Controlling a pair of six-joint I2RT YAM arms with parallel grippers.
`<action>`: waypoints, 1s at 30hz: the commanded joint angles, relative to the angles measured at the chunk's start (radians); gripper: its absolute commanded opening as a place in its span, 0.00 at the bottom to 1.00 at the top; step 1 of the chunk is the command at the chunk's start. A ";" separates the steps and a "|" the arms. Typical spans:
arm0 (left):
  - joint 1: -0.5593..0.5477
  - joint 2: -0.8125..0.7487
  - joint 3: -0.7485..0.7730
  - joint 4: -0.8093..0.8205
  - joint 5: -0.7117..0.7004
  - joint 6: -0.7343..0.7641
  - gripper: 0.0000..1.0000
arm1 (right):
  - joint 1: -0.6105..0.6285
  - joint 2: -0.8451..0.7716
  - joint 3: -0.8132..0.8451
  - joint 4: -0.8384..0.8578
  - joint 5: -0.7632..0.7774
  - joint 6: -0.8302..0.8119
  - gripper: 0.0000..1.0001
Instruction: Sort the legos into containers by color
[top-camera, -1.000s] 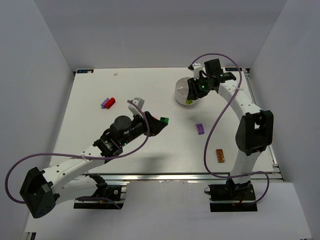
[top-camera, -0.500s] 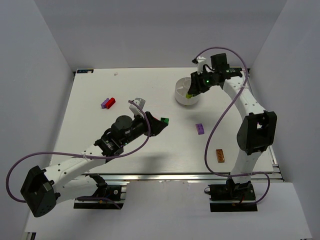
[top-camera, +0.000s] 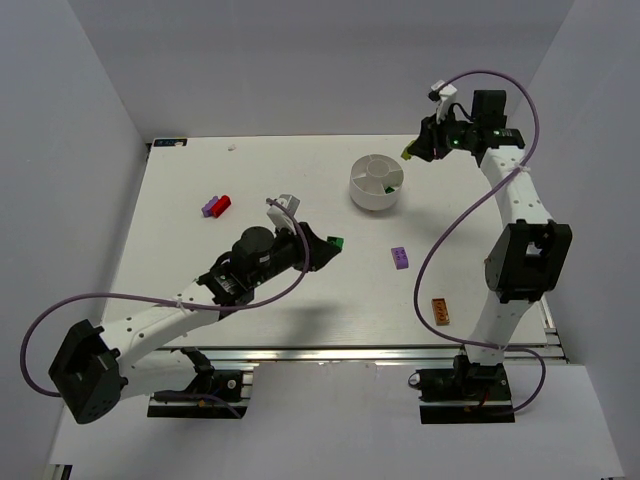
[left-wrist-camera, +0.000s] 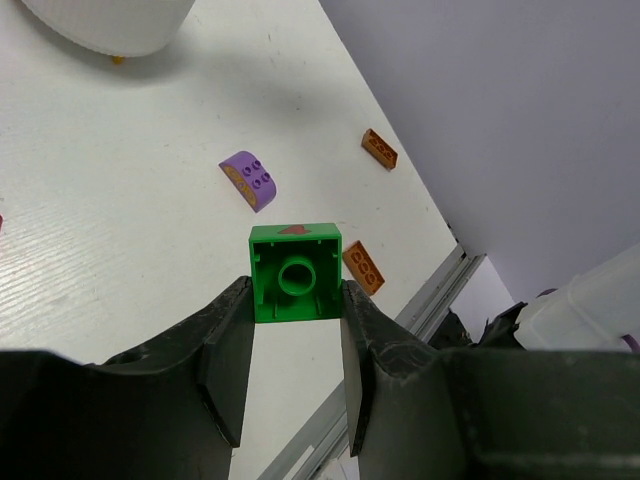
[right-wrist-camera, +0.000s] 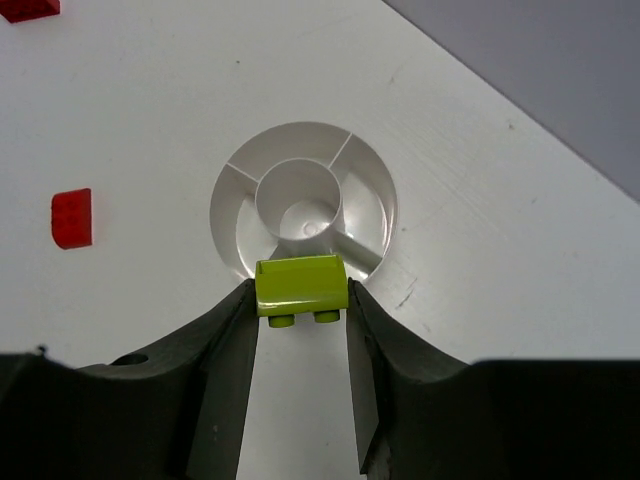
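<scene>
Your right gripper (top-camera: 412, 152) is clamped on a yellow-green brick (top-camera: 407, 154) and hangs above the far right of the table (top-camera: 250, 160). The coming move turns on one relation: the dish (top-camera: 358, 192) lies to that gripper's left and a little toward the arm bases, near but not beneath it. I judge you must carry the brick that way before you lower it and let go. The right wrist view adds what the top view cannot. There the brick's long axis runs straight across from finger to finger, its studs face back toward the wrist, and the dish sits dead ahead. The centre well and wedges look bare, though the brick hides part of the nearest wedge. The top view in turn shows a greenish speck in the dish's right-hand wedge, too small to name. Your left gripper (left-wrist-camera: 295, 292) pinches a green brick (left-wrist-camera: 295, 270) by its side walls, hollow underside toward its camera. It is well apart from the dish, so the right arm is far the nearer. Beyond it, the left wrist view shows a purple brick (left-wrist-camera: 250, 180), an orange brick (left-wrist-camera: 363, 266) and a second orange brick (left-wrist-camera: 379, 148), while the top view gives only one orange brick.
</scene>
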 joint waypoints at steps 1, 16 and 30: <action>0.004 0.003 0.062 -0.008 0.017 0.017 0.00 | 0.010 0.055 0.003 0.149 -0.087 -0.104 0.00; 0.004 0.022 0.077 -0.032 -0.003 -0.004 0.00 | 0.004 0.273 0.135 0.248 -0.098 -0.205 0.00; 0.004 0.082 0.123 -0.038 0.027 0.004 0.00 | 0.013 0.311 0.074 0.339 -0.051 -0.015 0.00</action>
